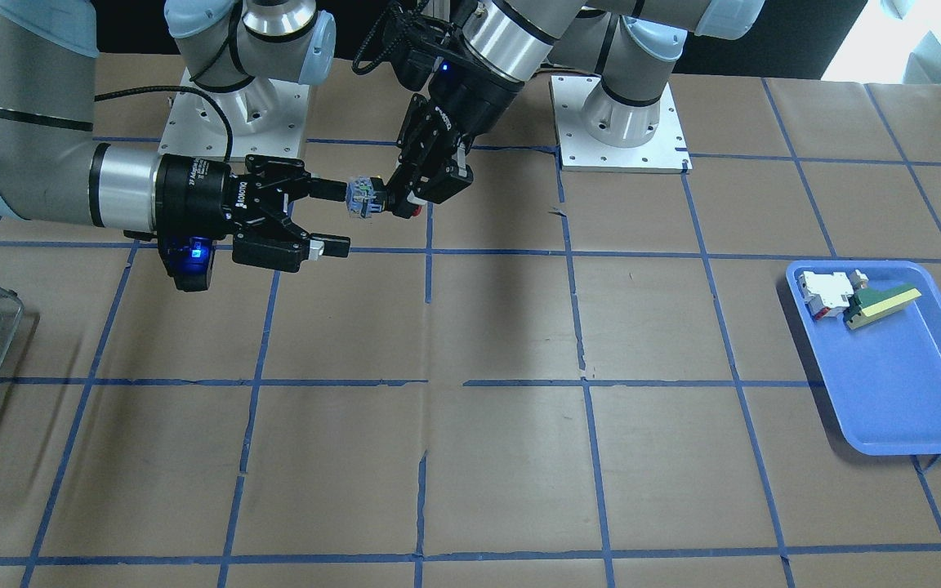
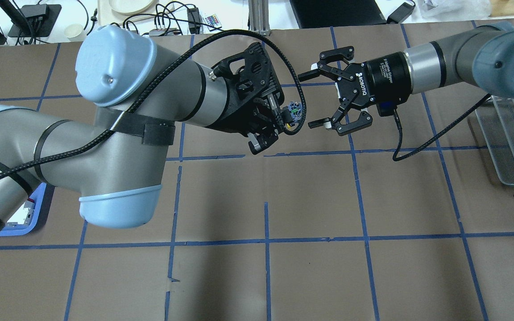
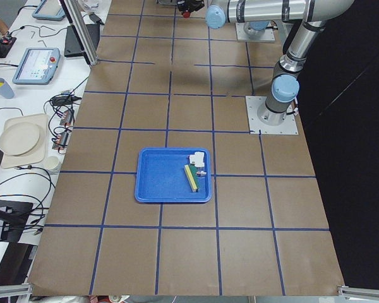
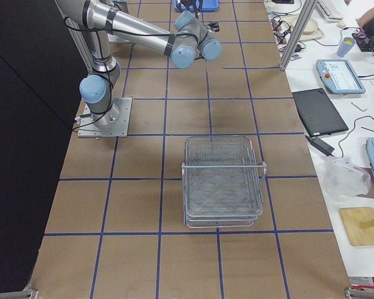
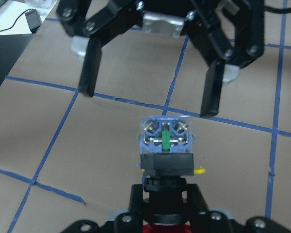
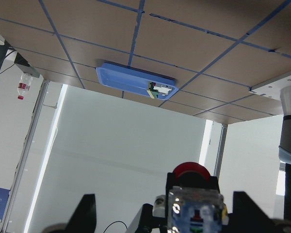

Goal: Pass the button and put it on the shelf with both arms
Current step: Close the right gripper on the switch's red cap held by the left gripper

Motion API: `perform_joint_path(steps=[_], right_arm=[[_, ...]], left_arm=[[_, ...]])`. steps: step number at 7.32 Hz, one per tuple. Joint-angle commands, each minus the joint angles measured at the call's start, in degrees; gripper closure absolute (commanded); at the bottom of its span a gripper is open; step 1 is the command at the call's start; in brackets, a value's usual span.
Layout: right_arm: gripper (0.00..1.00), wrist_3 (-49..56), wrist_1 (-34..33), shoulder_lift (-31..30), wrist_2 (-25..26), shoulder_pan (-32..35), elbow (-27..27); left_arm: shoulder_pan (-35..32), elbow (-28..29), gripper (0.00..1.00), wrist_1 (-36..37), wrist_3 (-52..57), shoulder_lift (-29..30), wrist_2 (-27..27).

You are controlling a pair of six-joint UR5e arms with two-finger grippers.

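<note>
My left gripper (image 1: 407, 204) is shut on the button (image 1: 364, 198) and holds it in the air above the table. It grips the black body, with the red cap inside the jaws and the bluish terminal block pointing at my right gripper (image 1: 345, 217). My right gripper is open and empty, its fingertips level with the terminal block and not touching it. The left wrist view shows the button (image 5: 165, 145) just short of the two open fingers (image 5: 89, 68). The right wrist view shows the button (image 6: 194, 208) off-centre, close to the right-hand finger. The wire-mesh shelf (image 4: 224, 180) stands on the right arm's side (image 2: 507, 138).
A blue tray (image 1: 903, 384) on the left arm's side holds a white-and-red block (image 1: 826, 292) and a green-and-yellow wedge (image 1: 879, 304). The table is brown paper with a blue tape grid. Both arm bases (image 1: 622, 122) are at the robot's edge.
</note>
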State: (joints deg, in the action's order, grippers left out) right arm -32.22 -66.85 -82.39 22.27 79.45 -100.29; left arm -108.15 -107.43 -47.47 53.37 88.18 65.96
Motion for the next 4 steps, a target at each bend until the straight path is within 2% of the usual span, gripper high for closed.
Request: perform_joint_path(steps=[1,4], right_arm=[[0.00,-0.47,0.22,0.22,3.10,-1.65,0.19],[0.01,-1.00,1.19,-0.83,3.92,-1.94,-0.25]], left_arm=[[-0.57,-0.06,0.86,0.01,1.91,-0.02,-0.04],[-0.57,-0.06,0.86,-0.08,1.30,-0.11,-0.04]])
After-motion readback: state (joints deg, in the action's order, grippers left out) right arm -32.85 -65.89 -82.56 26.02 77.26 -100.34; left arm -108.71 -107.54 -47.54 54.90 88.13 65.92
